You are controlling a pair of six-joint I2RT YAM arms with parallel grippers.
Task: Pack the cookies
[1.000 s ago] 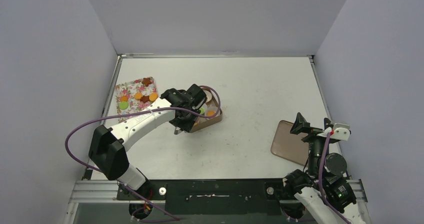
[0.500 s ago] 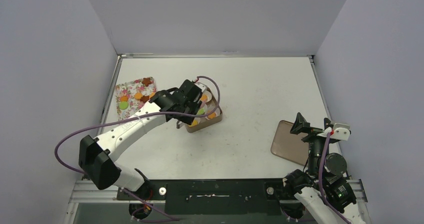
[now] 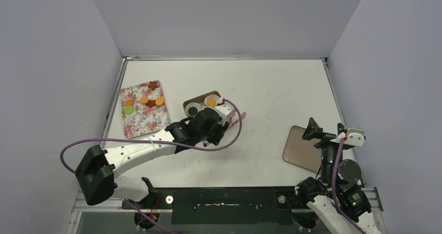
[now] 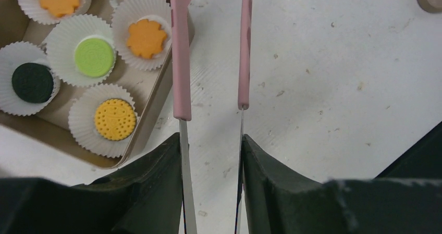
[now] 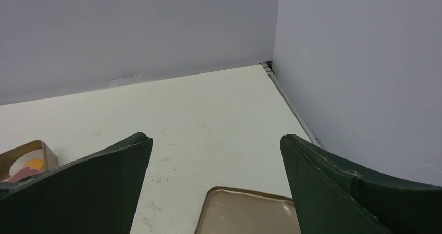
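Looking roughly halfway: five cookies (image 4: 94, 56) in the box (image 4: 161, 96), about six left on the far-left tray (image 3: 140, 124); left gripper (image 4: 211, 156) clamps empty tongs (image 4: 181, 51), right gripper (image 5: 216, 145) wide open.

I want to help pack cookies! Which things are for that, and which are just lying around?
For packing: cookies, paper cups, tan box, flowery tray, pink tongs held by the left gripper.
Also for packing: flat brown lid, untouched, beside the open right gripper.
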